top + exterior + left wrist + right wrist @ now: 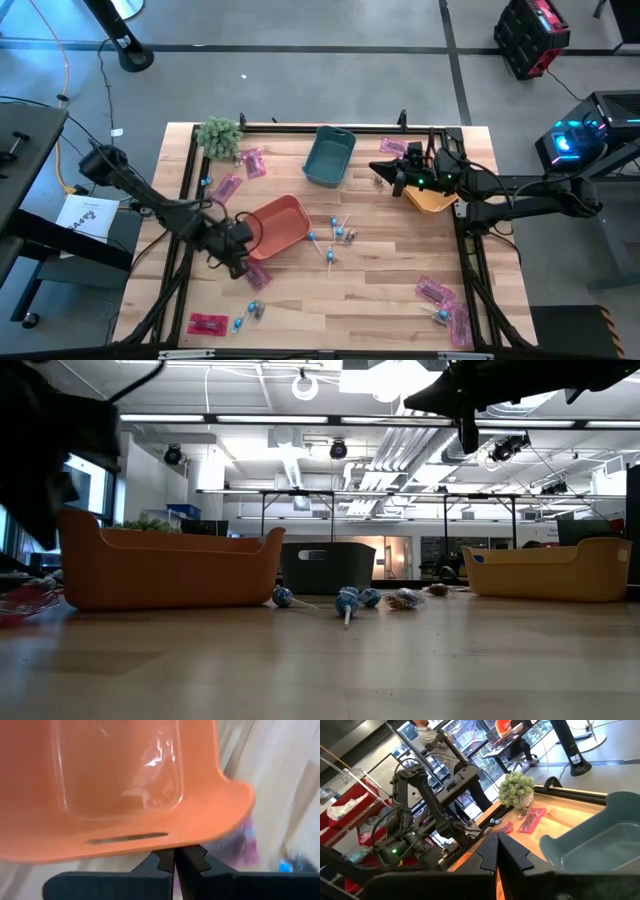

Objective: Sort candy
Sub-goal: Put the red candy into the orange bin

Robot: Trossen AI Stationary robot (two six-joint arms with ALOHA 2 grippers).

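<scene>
On the left, the left hand [243, 262] is low at the near end of the red bin [282, 224], fingers pressed together with nothing visibly between them, just beside a pink packet [258, 274]. The candy lies scattered over the table [380, 290]: blue lollipops [340, 233] are in the middle, probably awaiting sorting. On the right, the right hand [385, 170] hangs closed and empty above the orange bin [432, 196].

No legible text, label or number anywhere.
</scene>
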